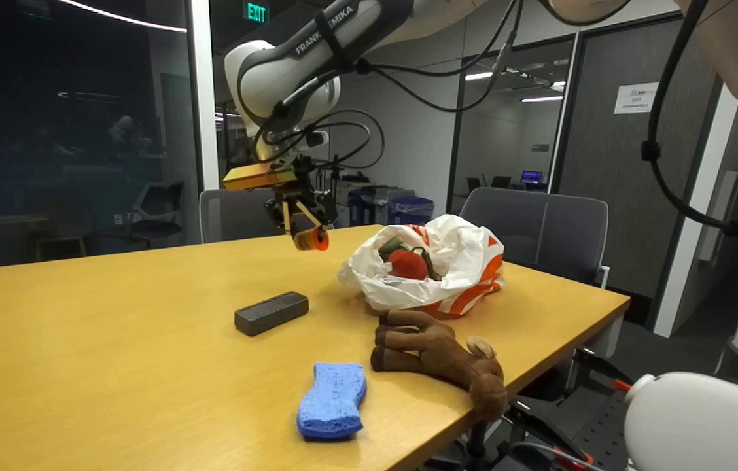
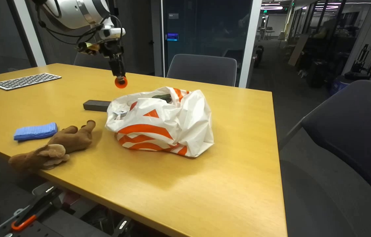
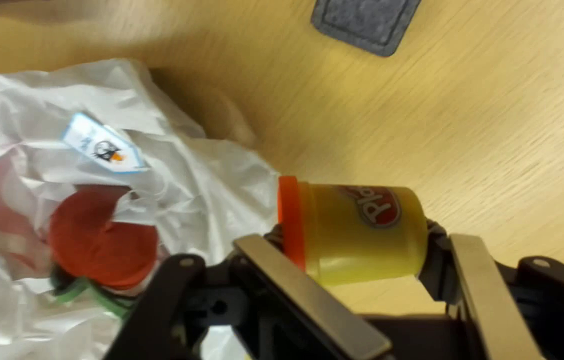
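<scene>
Above a yellow wooden counter (image 1: 114,327), a white-and-grey robot arm (image 1: 326,42) slopes downward, its far end turned toward the surface. Nearby, a crumpled white-and-orange plastic bag (image 2: 188,120) could be snagged by a low sideways swing. A yellow cylindrical Play-Doh tub (image 3: 362,232) hangs near it, clear of the counter, gripped end to end by black fingers (image 3: 437,270); off-centre pressure on its orange plastic lid (image 3: 290,220) could tilt the tub loose.

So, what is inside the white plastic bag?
Inside the white plastic bag, a rounded red thing and something dark green show; anything beneath them is covered and cannot be seen.
</scene>
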